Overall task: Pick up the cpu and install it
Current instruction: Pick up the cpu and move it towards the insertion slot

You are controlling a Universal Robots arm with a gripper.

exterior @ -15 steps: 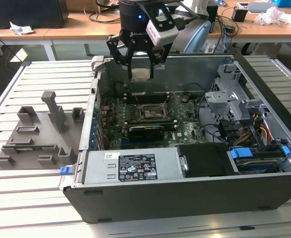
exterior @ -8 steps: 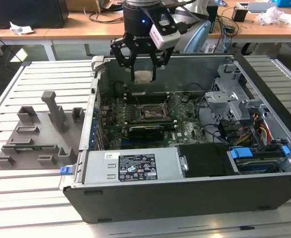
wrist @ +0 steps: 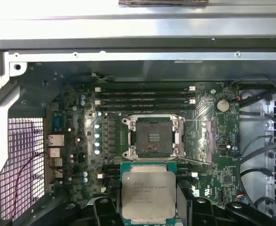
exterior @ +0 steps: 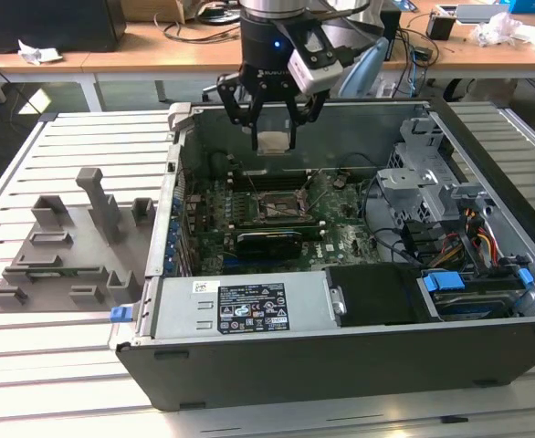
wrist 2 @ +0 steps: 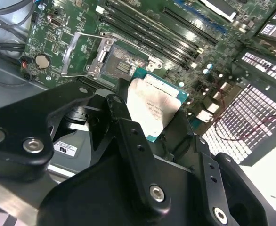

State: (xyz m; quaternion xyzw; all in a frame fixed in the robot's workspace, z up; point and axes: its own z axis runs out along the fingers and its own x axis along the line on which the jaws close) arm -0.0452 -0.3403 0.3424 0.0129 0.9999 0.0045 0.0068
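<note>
My gripper hangs over the open computer case near its back wall, shut on the cpu, a flat square chip with a silver top plate and a green rim. In both wrist views the cpu sits between the black fingers. Lower down on the motherboard lies the open socket, its metal frame lifted and its contact field bare. The chip is held above the board, apart from the socket.
Memory slots flank the socket. A drive cage and cables fill the case on the exterior view's right, a power supply runs along its near wall. A grey plastic holder tray lies outside the case on the slatted table.
</note>
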